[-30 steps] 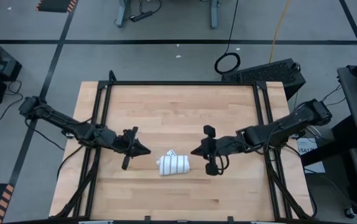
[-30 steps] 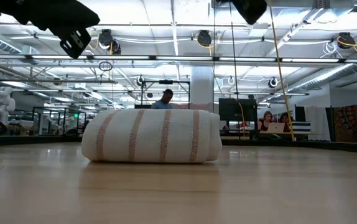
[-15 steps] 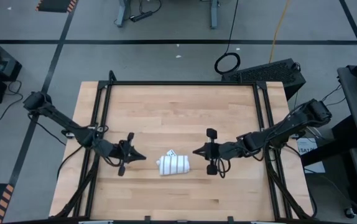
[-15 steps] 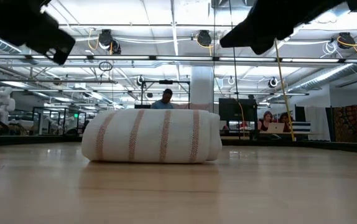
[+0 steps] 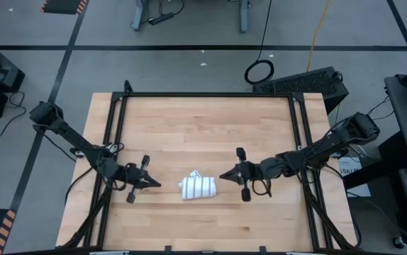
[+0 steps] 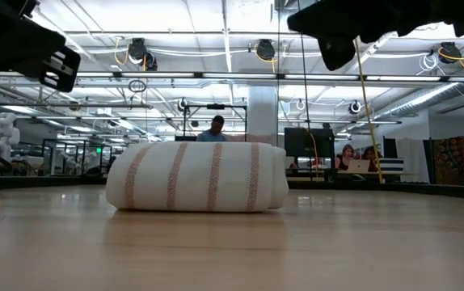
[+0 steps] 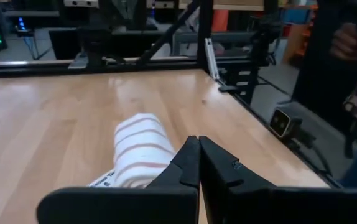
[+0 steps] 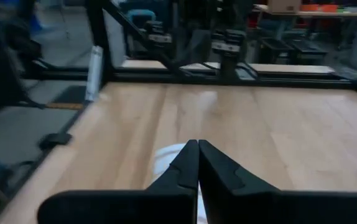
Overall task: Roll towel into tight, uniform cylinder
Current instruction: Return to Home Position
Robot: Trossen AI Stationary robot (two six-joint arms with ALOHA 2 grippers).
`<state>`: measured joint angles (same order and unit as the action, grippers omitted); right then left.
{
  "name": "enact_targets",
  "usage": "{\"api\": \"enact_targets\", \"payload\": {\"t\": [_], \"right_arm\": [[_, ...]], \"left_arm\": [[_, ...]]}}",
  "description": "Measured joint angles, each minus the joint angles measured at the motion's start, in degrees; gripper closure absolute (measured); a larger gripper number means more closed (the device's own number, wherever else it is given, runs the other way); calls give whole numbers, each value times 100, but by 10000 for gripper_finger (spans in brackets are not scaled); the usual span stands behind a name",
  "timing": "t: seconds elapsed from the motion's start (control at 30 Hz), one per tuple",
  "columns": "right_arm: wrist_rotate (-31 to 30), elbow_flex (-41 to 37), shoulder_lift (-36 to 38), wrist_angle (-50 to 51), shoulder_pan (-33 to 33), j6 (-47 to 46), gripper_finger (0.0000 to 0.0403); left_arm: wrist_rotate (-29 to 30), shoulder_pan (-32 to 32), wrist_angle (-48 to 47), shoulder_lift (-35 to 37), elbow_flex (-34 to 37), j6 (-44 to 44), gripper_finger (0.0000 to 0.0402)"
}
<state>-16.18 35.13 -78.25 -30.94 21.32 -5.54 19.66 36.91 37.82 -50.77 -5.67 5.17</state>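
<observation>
The towel (image 5: 198,188) lies rolled into a short white cylinder with thin stripes, its long side resting on the wooden table (image 5: 189,127), near the middle toward the near edge. In the low view the towel roll (image 6: 197,177) lies crosswise. My left gripper (image 5: 157,185) is shut and hovers left of the roll, pointing at it. My right gripper (image 5: 222,176) is shut and hovers just right of the roll. Neither touches the towel. The left wrist view shows the roll ahead of my left gripper (image 7: 198,140); the right wrist view shows it ahead of my right gripper (image 8: 198,144).
Black frame rails (image 5: 117,134) run along the table's left, far and right sides. A small white tag (image 5: 196,174) sticks out at the roll's far side. Bare wood lies all around the roll. People sit at desks (image 6: 353,158) in the room beyond the table.
My left gripper has drawn back toward the table's left and near edges and sunk, rolling a little. My right arm has lowered and levelled out, its fingertips staying just right of the roll. The towel roll has not moved.
</observation>
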Motion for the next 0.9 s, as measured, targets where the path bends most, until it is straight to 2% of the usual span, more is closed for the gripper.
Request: {"api": "enact_targets", "payload": {"t": [0.13, 0.5, 0.57, 0.7, 0.9], "right_arm": [[285, -242, 132, -114, 16, -381, 403], [281, -1346, 124, -934, 107, -539, 403], [281, -1593, 174, -1126, 107, -537, 403], [279, -2138, 298, -1690, 107, -483, 403], [279, -2989, 578, -2652, 107, -400, 403]], "left_arm": [[-152, 0, -65, 24, 0, -6, 400], [-131, 35, -598, 49, 2, -457, 400], [-129, 34, -385, 47, 66, -690, 400], [-124, 20, 948, 64, 529, -1173, 401], [-48, -318, 816, 126, 529, -1167, 401]]}}
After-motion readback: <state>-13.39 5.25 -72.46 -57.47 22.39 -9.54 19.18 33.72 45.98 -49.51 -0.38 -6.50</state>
